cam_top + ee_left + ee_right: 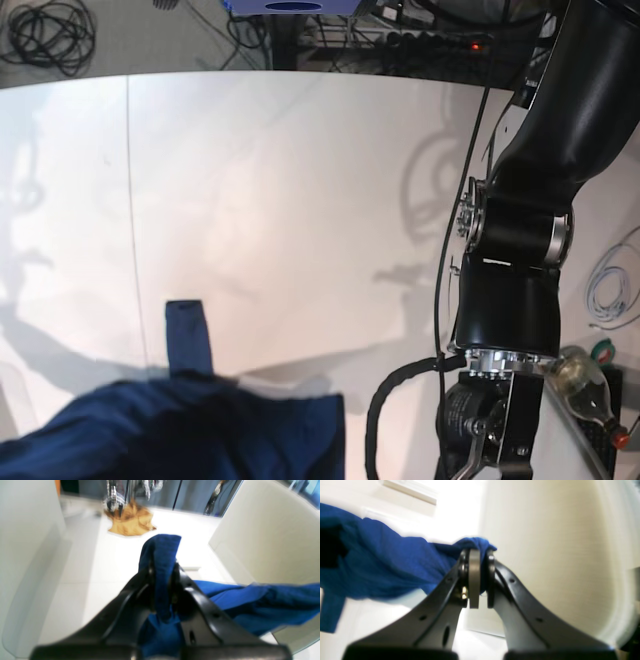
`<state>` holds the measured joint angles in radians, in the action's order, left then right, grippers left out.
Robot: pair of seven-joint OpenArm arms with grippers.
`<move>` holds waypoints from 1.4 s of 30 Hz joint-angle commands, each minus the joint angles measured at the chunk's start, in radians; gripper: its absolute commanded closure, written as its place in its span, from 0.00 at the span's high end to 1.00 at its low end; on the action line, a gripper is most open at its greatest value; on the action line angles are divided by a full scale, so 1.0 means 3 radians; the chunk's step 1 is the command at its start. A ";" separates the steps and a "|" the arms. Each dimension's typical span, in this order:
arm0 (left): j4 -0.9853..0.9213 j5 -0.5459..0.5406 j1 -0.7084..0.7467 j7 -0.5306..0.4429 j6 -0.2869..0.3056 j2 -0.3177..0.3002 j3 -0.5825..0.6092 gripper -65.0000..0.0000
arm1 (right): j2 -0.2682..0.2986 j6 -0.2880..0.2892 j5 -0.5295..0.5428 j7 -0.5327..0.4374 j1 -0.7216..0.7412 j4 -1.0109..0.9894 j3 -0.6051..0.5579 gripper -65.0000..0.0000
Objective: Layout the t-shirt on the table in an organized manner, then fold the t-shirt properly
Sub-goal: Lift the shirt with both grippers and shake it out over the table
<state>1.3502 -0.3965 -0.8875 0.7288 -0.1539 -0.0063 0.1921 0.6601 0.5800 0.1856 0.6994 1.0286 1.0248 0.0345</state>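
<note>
White table (105, 562) fills the left wrist view, and far off at 12 o'clock lies a tan cloth (131, 522) under some other machine. Our left gripper (162, 580) is pinched tight on a fold of the t-shirt (262, 605). A blue flap sticks up between the jaws, and the rest of the shirt runs off to 3 o'clock in a bunched rope.

Next, in the right wrist view, we see pale blurry walls behind. Our right gripper (477, 577) is clamped on another bit of the t-shirt (382, 567). A small blue lump pokes out above the jaws, and the cloth stretches away to 9 o'clock.

Last, in the base view, the big white table (300, 200) is mostly bare. The t-shirt (200, 430) shows at 7 o'clock, with one blue strip sticking up toward 12. A black arm (520, 260) stands at 3 o'clock. We cannot see either gripper's jaws here.

We think we are on the first step, laying the shirt out. It looks lifted and crumpled between our two grips, not flat yet. Next we should pull our grips apart to open the cloth, then lower it gently onto the table.
</note>
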 commanded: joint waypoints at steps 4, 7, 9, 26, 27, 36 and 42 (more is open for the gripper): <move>0.0279 -0.0005 0.0491 0.0125 0.0004 -0.0053 -0.0024 0.00 | 0.0150 -0.0008 0.0033 0.0177 -0.0383 0.0305 0.0189 0.00; 0.0683 -0.0005 0.1125 0.0125 0.0004 -0.0212 -0.0029 0.00 | 0.0139 -0.0008 0.0039 0.0249 -0.1084 0.0525 0.0527 0.00; 0.0969 -0.0005 0.1606 0.0130 0.0004 -0.0283 -0.0029 0.00 | 0.0032 -0.0008 0.0039 0.0254 -0.1646 0.0642 0.0895 0.00; 0.0806 0.0777 0.3912 -0.0427 0.0004 -0.0503 -0.0034 0.00 | -0.0648 -0.0003 0.0028 -0.0472 -0.3186 -0.0529 0.1580 0.00; 0.0821 0.0777 0.3948 -0.0427 0.0004 -0.0503 -0.0044 0.00 | -0.0643 -0.0008 0.0028 -0.0477 -0.3222 -0.0524 0.1580 0.00; 0.0974 0.0777 0.4224 -0.0412 0.0009 -0.0498 -0.0494 0.00 | -0.0566 -0.0018 0.0023 -0.0467 -0.3309 -0.0529 0.1903 0.00; 0.1005 0.0777 0.4321 -0.0407 0.0009 -0.0483 -0.0474 0.00 | -0.0592 -0.0023 0.0023 -0.0324 -0.3334 -0.0529 0.1959 0.00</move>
<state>1.6325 -0.1646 0.4030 0.6174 -0.1501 -0.1505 0.0494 0.4591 0.5766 0.1860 0.6128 0.0212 0.8516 0.6147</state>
